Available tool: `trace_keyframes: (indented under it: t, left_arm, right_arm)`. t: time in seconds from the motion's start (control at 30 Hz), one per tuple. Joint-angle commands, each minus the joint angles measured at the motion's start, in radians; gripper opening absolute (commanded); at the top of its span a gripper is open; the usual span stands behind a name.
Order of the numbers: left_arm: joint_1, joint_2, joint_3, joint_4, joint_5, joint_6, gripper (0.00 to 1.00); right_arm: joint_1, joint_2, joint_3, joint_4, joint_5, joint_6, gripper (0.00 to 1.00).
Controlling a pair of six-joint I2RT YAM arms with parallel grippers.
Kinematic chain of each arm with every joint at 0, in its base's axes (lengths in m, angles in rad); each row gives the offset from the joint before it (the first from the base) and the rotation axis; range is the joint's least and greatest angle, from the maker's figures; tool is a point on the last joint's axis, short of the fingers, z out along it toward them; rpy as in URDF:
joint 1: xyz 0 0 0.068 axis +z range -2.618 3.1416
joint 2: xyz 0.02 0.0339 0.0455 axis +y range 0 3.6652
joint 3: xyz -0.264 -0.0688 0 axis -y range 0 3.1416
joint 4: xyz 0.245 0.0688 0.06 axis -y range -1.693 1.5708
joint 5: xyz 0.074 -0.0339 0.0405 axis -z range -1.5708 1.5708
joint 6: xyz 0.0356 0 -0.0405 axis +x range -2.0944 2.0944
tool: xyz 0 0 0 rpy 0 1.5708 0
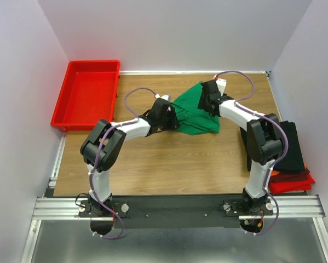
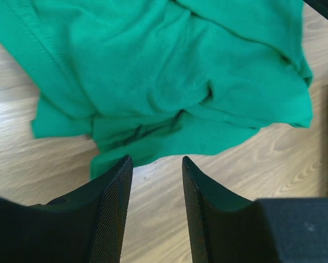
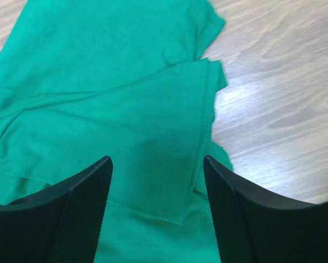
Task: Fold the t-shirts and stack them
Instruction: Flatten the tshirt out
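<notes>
Looking down on a bright green t-shirt [image 1: 195,112], bunched and unfolded on the wooden surface [image 1: 169,164], upper middle of the overhead frame. Boxed in from both sides: left gripper [image 1: 173,116] at its left edge, right gripper [image 1: 208,103] over its upper right part. Switching to the left wrist view: jaws only narrowly parted, gripping nothing, poised over bare wood at the bottom of the frame, just short of the cloth's lower hem. Switching to the right wrist view: jaws spread wide, nothing between them, hanging over flat green cloth beside a hemmed edge; cannot tell whether touching. Over at the right edge of the overhead frame, spotting a folded stack: black shirt [image 1: 292,143] on top, red shirt [image 1: 295,182] peeking out beneath. Upper left, noting a red plastic tray [image 1: 87,94].
</notes>
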State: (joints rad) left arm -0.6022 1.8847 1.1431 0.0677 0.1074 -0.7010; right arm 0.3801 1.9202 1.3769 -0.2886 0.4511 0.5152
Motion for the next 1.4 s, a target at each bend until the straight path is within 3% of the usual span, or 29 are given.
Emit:
trace_keyframes:
  t: [0.0,0.3,0.43,0.47,0.57,0.73,0.87,1.03,1.23,1.37]
  left_arm:
    - [-0.013,0.054,0.050,0.014,-0.067,-0.028,0.49]
    - [-0.015,0.105,0.070,-0.023,-0.182,-0.046,0.41]
    - [-0.013,0.117,0.081,-0.051,-0.202,-0.038,0.21]
    - [-0.013,0.116,0.081,-0.057,-0.215,-0.037,0.11]
    - [-0.005,0.087,0.081,-0.089,-0.232,-0.028,0.00]
    - [0.044,-0.033,0.043,-0.106,-0.242,-0.023,0.00]
    - [0.088,-0.114,0.018,-0.121,-0.221,-0.017,0.00]
    - [0.130,-0.228,0.001,-0.132,-0.216,0.003,0.00]
    - [0.122,-0.171,0.027,-0.120,-0.134,0.052,0.00]
    - [0.073,-0.095,0.049,-0.092,-0.112,0.060,0.22]
  right_arm:
    - [0.020,0.045,-0.010,0.014,-0.038,-0.018,0.75]
    - [0.017,0.108,0.005,0.016,-0.035,-0.011,0.73]
    - [0.010,0.111,0.004,0.016,-0.032,-0.004,0.51]
    - [0.005,0.108,0.004,0.016,-0.031,-0.003,0.40]
    - [-0.001,0.073,-0.002,0.016,-0.020,0.003,0.24]
    - [-0.017,-0.012,-0.009,0.014,-0.019,0.000,0.06]
    - [-0.023,-0.076,-0.016,0.006,-0.032,-0.004,0.00]
    - [-0.027,-0.177,-0.022,-0.006,-0.045,-0.006,0.00]
    - [-0.026,-0.289,0.005,-0.040,-0.049,-0.012,0.00]
    - [-0.026,-0.362,0.014,-0.060,-0.052,-0.027,0.00]
